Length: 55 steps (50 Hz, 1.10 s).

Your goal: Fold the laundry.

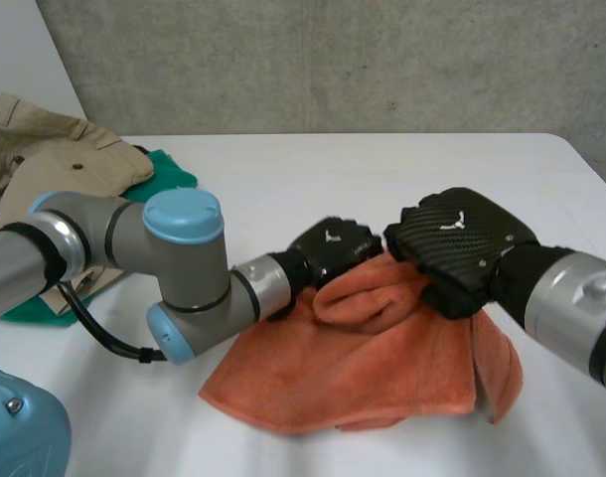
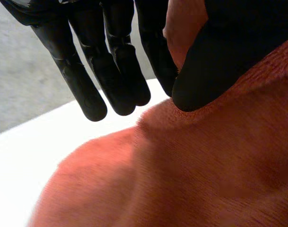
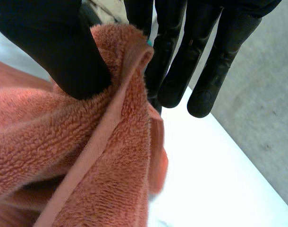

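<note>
Fingers (image 2: 120,71) of the left hand (image 1: 333,248) hang long and nearly straight, and a ridge of the orange towel (image 1: 382,368) stands up between them and the thumb (image 2: 219,61), which presses into the pile, so I read that as a pinch. The right hand (image 1: 460,241) does much the same: its thumb (image 3: 54,47) clamps the towel's hemmed edge against straight fingers (image 3: 177,61). The towel lies rumpled on the white surface (image 1: 382,169), longer from side to side than front to back, spreading from the hands back toward the robot. Both hands sit on its far edge near the middle, close together, with a bunched hump of cloth raised between them. Neither is nearer; each already has its piece. The left arm (image 1: 184,268) reaches in low from the left with its elbow bent, hand palm-down; the right arm (image 1: 581,308) comes in from the right, its hand arched over the edge. Whether either hand has a true corner I cannot tell. By my guess, the next move is to draw the hands apart along that edge to pull the slack out before any fold. A beige garment (image 1: 45,149) and a green cloth (image 1: 169,174) wait in a heap well off to the left.
</note>
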Each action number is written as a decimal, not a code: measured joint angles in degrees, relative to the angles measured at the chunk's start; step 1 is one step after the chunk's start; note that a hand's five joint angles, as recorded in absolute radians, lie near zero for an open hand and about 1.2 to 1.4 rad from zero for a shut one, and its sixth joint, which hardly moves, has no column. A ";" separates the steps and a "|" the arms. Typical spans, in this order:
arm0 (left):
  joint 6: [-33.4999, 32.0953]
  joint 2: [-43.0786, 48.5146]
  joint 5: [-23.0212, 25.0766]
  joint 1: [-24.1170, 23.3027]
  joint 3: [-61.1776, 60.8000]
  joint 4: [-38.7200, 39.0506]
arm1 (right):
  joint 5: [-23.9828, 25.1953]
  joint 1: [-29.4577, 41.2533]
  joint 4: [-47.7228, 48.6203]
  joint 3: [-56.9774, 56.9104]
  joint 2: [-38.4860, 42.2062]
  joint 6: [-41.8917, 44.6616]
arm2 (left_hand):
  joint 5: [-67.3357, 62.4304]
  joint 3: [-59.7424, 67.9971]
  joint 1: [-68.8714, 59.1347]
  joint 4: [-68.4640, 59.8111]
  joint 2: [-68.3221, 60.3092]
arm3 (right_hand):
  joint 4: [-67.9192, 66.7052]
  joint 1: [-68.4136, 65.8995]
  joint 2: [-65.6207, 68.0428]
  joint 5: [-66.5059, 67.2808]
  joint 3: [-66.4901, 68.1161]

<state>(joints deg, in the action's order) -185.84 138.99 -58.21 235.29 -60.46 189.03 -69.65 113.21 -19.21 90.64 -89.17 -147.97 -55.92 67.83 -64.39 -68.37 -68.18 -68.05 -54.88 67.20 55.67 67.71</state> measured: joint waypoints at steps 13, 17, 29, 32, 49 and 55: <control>-2.55 -7.12 -27.79 3.28 8.20 19.62 | -10.36 -3.18 13.25 -25.42 20.59 4.04 | -0.83 0.22 -0.89 -0.26 -0.24 | -0.01 -0.05 0.00 0.00 0.00; -4.31 -11.88 -29.05 4.06 8.24 27.59 | -12.91 -2.92 31.86 -29.60 22.30 3.68 | -0.83 0.37 -0.89 -0.27 -0.32 | -0.01 -0.05 0.00 0.00 0.00; -6.77 -21.72 -31.02 4.28 -3.45 36.10 | -13.67 -2.19 52.25 -23.38 19.38 3.49 | -0.83 0.37 -0.88 -0.27 -0.32 | -0.02 -0.55 0.00 0.00 0.00; -6.83 -22.43 -30.44 3.93 -9.15 35.36 | -13.26 -1.14 45.79 -20.98 18.70 3.52 | -0.83 0.37 -0.89 -0.28 -0.32 | -0.02 -0.55 0.00 0.00 0.00; 22.02 -13.33 -27.47 3.42 -17.01 12.87 | -13.81 2.71 31.55 -14.50 13.61 3.32 | 51.23 -52.36 49.72 53.17 52.66 | -0.02 -0.55 0.00 0.00 0.00; 31.81 -11.09 -23.10 3.78 -15.41 3.62 | -13.88 4.24 30.85 -14.64 13.05 3.18 | 46.76 -48.90 45.25 49.39 49.18 | -0.02 -0.55 0.00 0.00 0.00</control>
<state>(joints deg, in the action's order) -154.03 127.90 -81.30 239.07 -75.86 192.65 -83.53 117.45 11.65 76.00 -76.11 -144.79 -9.16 18.93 -19.14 -18.98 -19.00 -68.07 -55.43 67.20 55.67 67.72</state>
